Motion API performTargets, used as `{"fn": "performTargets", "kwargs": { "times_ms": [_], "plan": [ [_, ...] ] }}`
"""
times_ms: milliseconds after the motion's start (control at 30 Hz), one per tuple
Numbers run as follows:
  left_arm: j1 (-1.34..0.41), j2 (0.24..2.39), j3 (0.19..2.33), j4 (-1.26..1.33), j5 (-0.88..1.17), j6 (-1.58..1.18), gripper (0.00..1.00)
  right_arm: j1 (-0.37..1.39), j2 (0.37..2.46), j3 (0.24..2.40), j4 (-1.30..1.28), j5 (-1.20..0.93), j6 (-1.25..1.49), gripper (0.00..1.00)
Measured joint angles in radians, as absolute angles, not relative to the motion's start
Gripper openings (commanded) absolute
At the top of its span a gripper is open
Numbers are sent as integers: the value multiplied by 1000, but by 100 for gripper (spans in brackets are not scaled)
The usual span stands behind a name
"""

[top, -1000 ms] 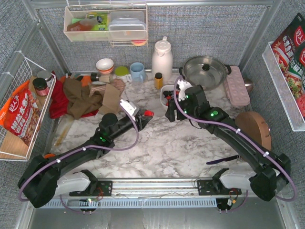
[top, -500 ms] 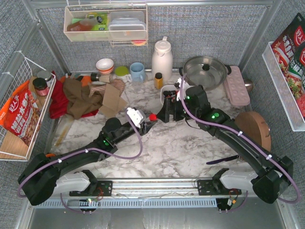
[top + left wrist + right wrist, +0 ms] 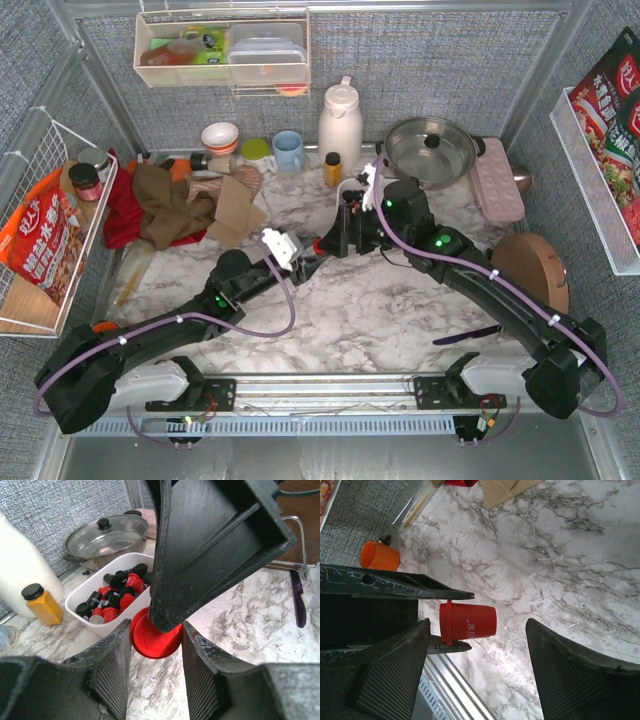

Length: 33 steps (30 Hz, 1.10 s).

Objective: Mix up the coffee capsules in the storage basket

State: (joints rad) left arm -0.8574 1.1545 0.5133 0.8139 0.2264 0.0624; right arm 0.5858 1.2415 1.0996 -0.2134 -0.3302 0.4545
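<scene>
- The left gripper (image 3: 155, 630) has moved a little to the right and nearer over the last second. Its fingers are clamped on one red capsule (image 3: 468, 621), gripping it near the rim, as before.
- That red capsule hangs above the marble table (image 3: 560, 555), just short of the basket on its near-left side and not inside it.
- Its long axis lies roughly level, in line with the left fingers. The wide rimmed face is turned back towards the left wrist, near and left. The narrower closed end points away, far and right, towards the basket.
- The right gripper (image 3: 476, 626) was over the basket a second ago and has since swung left and nearer to meet the capsule. Its jaws stand wide apart, one finger beyond each end of the capsule, touching neither.
- We judge this to be a hand-over being set up. The right fingers would close along the capsule's length, rim to base, before the left lets go.
- The storage basket (image 3: 90, 582) sits to the far right, with the other red and black coffee capsules (image 3: 112, 597) heaped inside. Mixing is not finished while this one is outside.
</scene>
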Motion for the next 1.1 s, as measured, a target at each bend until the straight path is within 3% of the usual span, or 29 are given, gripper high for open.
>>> {"fn": "performTargets", "kwargs": {
  "times_ms": [733, 1000, 1100],
  "plan": [
    [-861, 1146, 504, 816, 235, 52, 41, 601, 1279, 1083, -150, -391, 521, 56],
    [-861, 1147, 499, 819, 229, 49, 52, 601, 1279, 1077, -148, -381, 527, 48],
    [-861, 1151, 499, 822, 225, 49, 64, 601, 1279, 1075, -147, -375, 531, 47]
  ]
}}
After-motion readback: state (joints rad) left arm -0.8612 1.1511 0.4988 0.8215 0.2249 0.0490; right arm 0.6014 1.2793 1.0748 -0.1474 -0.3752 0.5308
